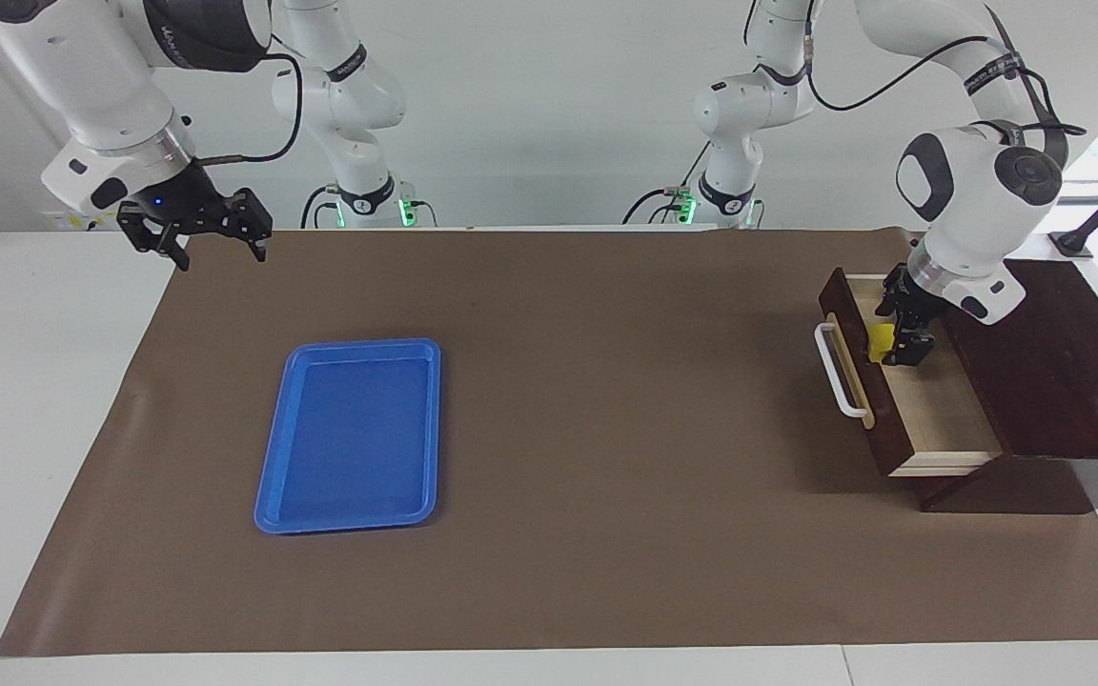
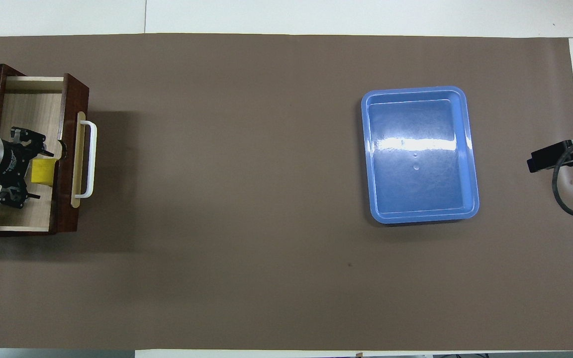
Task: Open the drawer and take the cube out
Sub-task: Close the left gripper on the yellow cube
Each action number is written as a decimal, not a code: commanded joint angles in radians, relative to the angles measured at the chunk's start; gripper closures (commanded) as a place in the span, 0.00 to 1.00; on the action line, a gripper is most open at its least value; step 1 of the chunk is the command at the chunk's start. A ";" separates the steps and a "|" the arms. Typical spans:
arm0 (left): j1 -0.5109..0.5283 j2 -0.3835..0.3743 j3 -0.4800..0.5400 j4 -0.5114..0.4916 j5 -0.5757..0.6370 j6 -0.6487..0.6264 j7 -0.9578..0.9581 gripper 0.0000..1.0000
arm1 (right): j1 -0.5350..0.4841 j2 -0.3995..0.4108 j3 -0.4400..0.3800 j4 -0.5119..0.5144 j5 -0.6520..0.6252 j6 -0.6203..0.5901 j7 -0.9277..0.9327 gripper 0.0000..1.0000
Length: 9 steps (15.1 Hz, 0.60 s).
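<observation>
The left gripper (image 1: 895,338) is down inside the pulled-out dark brown wooden drawer (image 1: 940,419), its two black fingers standing on either side of the small bright yellow cube (image 1: 882,341). The fingers are spread well wider than the cube and do not yet press its faces. In the overhead view the left gripper (image 2: 32,167) reaches in from the box end, with the yellow cube (image 2: 44,171) between its fingertips and close against the inner face of the drawer front. Whether the cube sits on the pale wood floor or is raised off it cannot be told.

The drawer (image 2: 28,109) stands open from a dark wooden box (image 1: 1064,381) at the left arm's end of the table. A white bar handle (image 1: 840,372) on a tan strip is fixed to the drawer front, which faces the middle of the table.

Everything rests on a large brown paper mat (image 1: 606,381) that covers most of the white table (image 1: 44,381).

Well apart from the drawer, toward the right arm's end, a blue rectangular plastic tray (image 1: 268,495) lies flat on the mat.

The right gripper (image 1: 215,246) waits in the air above the mat's edge at the right arm's end, its black fingers spread apart with nothing between them.
</observation>
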 commanded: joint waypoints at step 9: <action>-0.010 0.065 -0.002 0.292 -0.031 -0.150 -0.032 1.00 | -0.017 -0.012 0.018 -0.012 -0.016 0.001 0.014 0.00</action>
